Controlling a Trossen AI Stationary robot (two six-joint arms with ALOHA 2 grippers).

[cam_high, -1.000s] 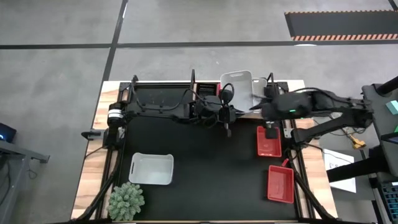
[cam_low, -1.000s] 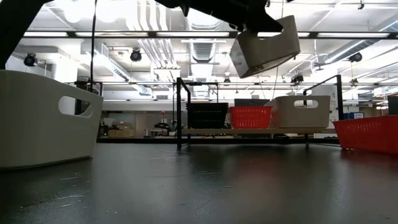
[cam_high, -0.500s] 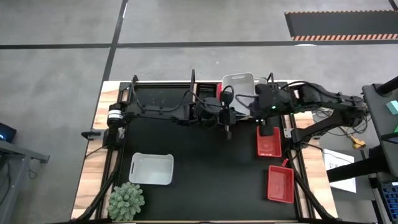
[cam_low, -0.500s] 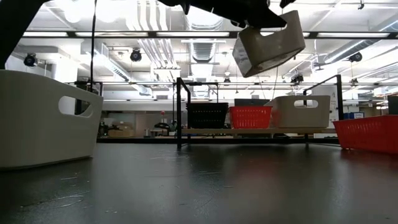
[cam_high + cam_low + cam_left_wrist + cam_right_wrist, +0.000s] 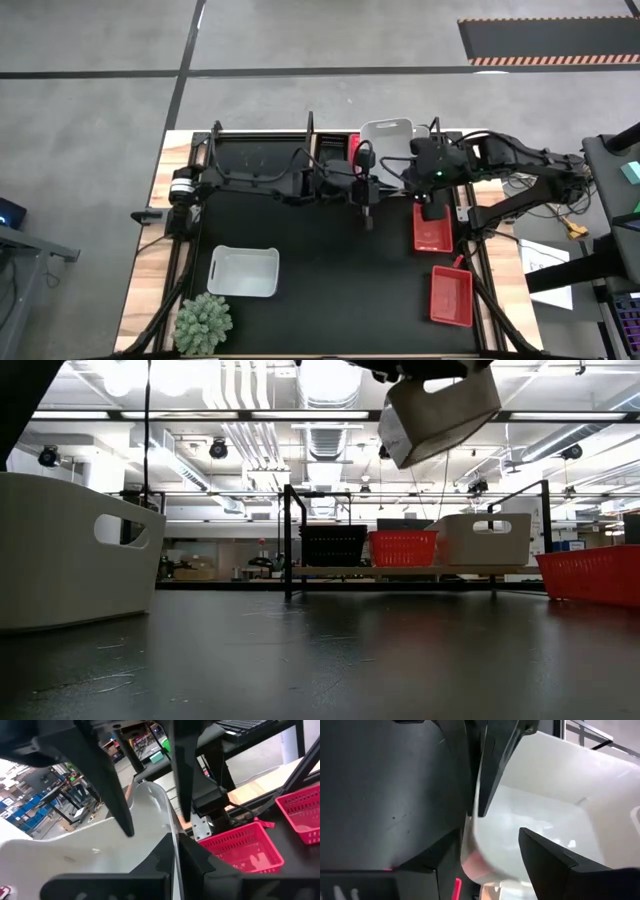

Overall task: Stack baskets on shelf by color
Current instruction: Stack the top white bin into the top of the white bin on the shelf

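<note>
A white basket (image 5: pixel 440 412) hangs tilted high above the table, in front of the shelf (image 5: pixel 400 571). My left gripper (image 5: pixel 176 845) is shut on its rim. My right gripper (image 5: pixel 490 855) is open at the same basket (image 5: pixel 388 148). One of its fingers (image 5: pixel 111 787) stands inside the basket and the other (image 5: pixel 181 770) outside the wall. On the shelf board stand a black basket (image 5: pixel 333 545), a red basket (image 5: pixel 403 547) and a white basket (image 5: pixel 487 538). My left gripper pinches the held basket's wall at its rim (image 5: pixel 174 822), one finger inside and one outside. The fingers come level from the table's left. The basket is lifted clear and tilted. My right gripper straddles the same wall (image 5: pixel 470 837) from above; whether its fingers touch it I cannot tell.
Another white basket (image 5: pixel 243 272) and a spiky green plant (image 5: pixel 203 322) stand on the black mat at the near left. Two red baskets (image 5: pixel 432 228) (image 5: pixel 451 296) lie along the mat's right edge. The shelf's black rods (image 5: pixel 288 540) rise at the back.
My left gripper has raised the white basket a little, still tilted. My right gripper has come in from the table's right toward the basket and tipped further downward, so its open fingers now stand over the basket's wall.
</note>
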